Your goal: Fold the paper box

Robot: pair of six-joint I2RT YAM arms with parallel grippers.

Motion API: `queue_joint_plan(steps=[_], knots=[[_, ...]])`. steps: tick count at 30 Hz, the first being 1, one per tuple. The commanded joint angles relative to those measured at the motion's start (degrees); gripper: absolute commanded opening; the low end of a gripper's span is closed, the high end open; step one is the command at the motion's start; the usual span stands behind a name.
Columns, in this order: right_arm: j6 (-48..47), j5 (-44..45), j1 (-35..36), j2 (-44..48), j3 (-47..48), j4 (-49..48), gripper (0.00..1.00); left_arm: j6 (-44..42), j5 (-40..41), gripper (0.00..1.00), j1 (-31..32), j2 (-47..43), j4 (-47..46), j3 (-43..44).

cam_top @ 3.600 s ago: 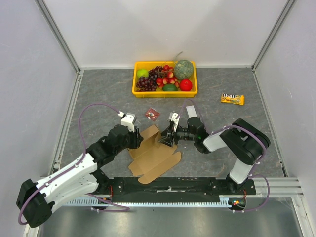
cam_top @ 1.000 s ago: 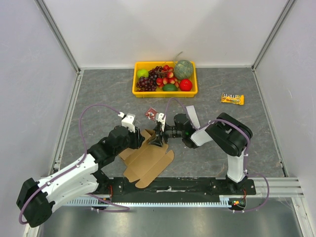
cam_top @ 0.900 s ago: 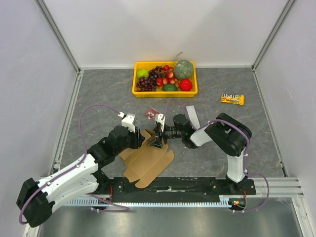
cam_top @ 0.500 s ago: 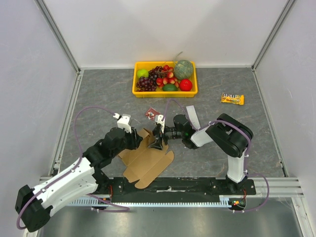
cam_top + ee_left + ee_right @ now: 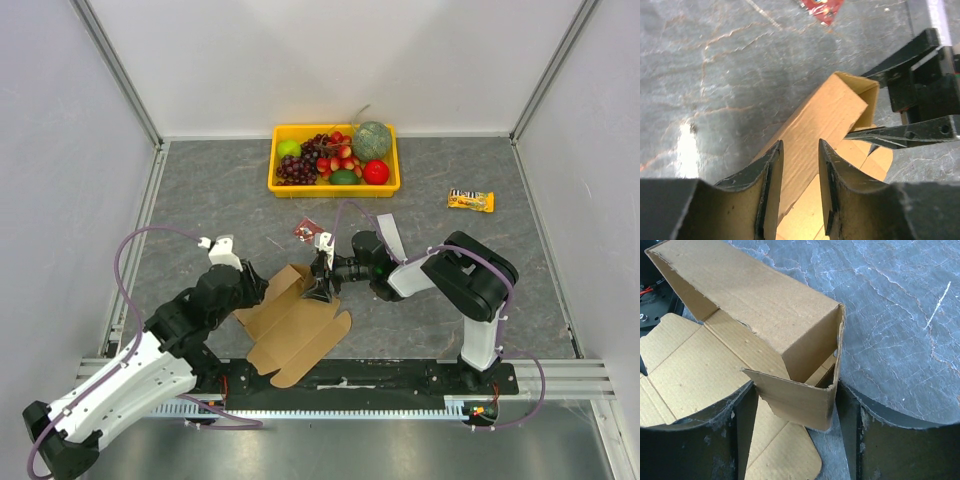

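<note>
while one long wall of the paper box [image 5: 295, 325] stands raised with a short end flap bent round its corner, the rest of the die-cut sheet lies flat on the grey, stone-veined tabletop [image 5: 200, 190] near the front edge, so most of the folding looks left to do. the right hand [image 5: 318, 283] straddles that corner, jaws wide, whether pressing the flap i cannot tell; the left hand [image 5: 800, 144] hovers at the wall's other end, narrowly parted, pinching nothing. the board is matt brown corrugated card, faintly ribbed, its loose flaps notched and round-cornered
</note>
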State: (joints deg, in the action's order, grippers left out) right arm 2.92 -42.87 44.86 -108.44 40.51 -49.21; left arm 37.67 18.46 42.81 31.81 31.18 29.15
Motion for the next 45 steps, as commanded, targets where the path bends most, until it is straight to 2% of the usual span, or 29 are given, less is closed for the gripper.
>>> queue_joint_plan(steps=[1,4,8,24,29,38,45], knots=[[-0.99,-1.78,0.31,2.1,-0.35,-0.8,0.68,11.88,3.69,0.4,-0.36,1.76,10.72,4.07],[-1.07,-1.78,0.23,2.18,-0.35,-0.89,0.68,16.28,5.09,0.44,-0.01,2.11,15.92,5.13],[-1.25,-2.13,0.23,1.92,-0.52,-0.97,0.68,17.52,3.61,0.5,0.26,3.51,16.89,5.75],[-1.42,-2.75,2.07,1.04,0.53,-0.19,0.64,14.89,0.0,0.43,0.43,4.57,11.54,2.06],[-2.3,-2.04,3.13,1.39,0.45,0.96,0.76,14.62,-0.27,0.43,0.43,4.66,10.92,1.88],[-2.39,-1.69,3.21,2.27,0.62,3.15,0.77,14.36,-0.53,0.43,0.43,4.4,10.48,1.53],[-10.64,0.85,3.21,8.68,2.38,18.51,0.89,14.36,-0.62,0.43,0.44,3.43,10.48,1.44]])
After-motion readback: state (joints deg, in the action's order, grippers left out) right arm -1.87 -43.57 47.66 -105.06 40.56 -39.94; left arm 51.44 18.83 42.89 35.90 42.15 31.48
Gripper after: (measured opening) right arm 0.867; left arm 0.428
